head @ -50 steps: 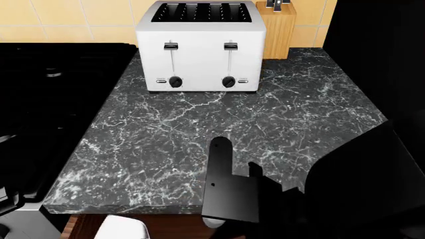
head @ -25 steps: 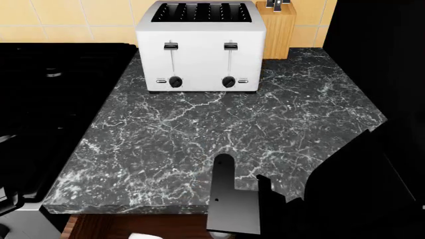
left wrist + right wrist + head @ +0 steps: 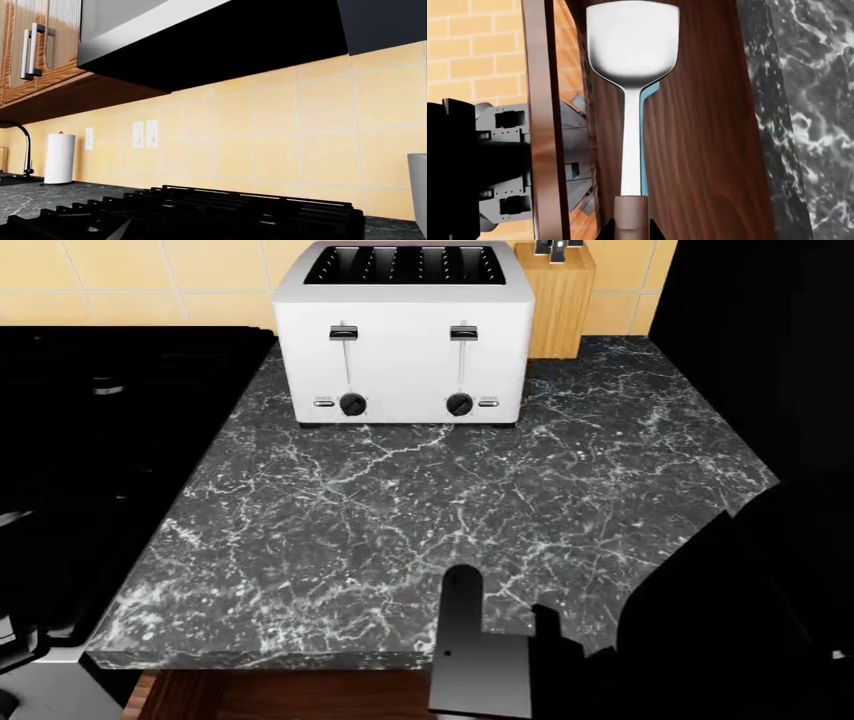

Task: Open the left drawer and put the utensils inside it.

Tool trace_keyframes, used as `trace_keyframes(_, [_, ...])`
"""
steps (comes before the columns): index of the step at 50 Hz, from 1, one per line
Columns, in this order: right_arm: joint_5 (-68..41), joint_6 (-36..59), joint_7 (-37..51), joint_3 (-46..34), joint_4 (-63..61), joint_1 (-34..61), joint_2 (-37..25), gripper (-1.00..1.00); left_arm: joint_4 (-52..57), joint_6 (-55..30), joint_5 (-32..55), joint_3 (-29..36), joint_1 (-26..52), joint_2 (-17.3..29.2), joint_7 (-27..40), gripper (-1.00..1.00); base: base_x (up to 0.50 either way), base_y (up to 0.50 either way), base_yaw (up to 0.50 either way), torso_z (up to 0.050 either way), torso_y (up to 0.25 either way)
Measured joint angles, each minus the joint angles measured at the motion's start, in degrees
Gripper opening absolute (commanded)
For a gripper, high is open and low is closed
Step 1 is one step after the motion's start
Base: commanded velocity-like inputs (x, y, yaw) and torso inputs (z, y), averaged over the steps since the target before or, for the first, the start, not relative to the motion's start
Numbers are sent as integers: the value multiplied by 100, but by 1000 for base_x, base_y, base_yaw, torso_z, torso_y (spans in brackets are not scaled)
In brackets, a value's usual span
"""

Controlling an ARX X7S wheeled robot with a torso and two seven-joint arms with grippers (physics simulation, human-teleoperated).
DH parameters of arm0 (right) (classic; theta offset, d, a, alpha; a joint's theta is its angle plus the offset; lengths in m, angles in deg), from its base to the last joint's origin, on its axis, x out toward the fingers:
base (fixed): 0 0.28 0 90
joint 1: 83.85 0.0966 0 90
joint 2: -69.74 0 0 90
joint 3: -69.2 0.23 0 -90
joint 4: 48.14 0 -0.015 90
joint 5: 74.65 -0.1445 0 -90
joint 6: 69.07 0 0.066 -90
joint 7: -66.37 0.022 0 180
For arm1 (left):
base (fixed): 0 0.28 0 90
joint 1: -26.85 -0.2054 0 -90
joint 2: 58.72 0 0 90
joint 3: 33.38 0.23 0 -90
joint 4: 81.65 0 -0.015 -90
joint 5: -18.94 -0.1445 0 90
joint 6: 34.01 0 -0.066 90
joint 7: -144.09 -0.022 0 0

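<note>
The dark marble counter [image 3: 441, 490] has wide bare room in front. The white metal toaster [image 3: 400, 335] and tan wooden knife block [image 3: 561, 300] block its back. A black stove [image 3: 107, 440] sits beside it.

The right arm [image 3: 481, 660] has sunk lower, toward the counter's [image 3: 400, 510] front edge.

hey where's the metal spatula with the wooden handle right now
In the right wrist view, the metal spatula is held over the open left drawer, lying lengthwise directly above the light-blue spatula, with the marble counter edge alongside.
</note>
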Motion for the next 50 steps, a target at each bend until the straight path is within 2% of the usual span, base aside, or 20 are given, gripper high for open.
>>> trace_keyframes(11, [-9,35,62,-77,10,0,-17,-100,-7,12,6,1,-4,7,6,100,0,0,0,0,0])
trace_keyframes(12, [-1,38,68,-82,11,0,-18,100,-8,13,7,1,-5,8,6,100,0,0,0,0,0])
trace_keyframes(50, [38,-74,300,-65,-167,107,-6,100,0,24,16,-3,-26,38,40,100,0,0,0,0,0])
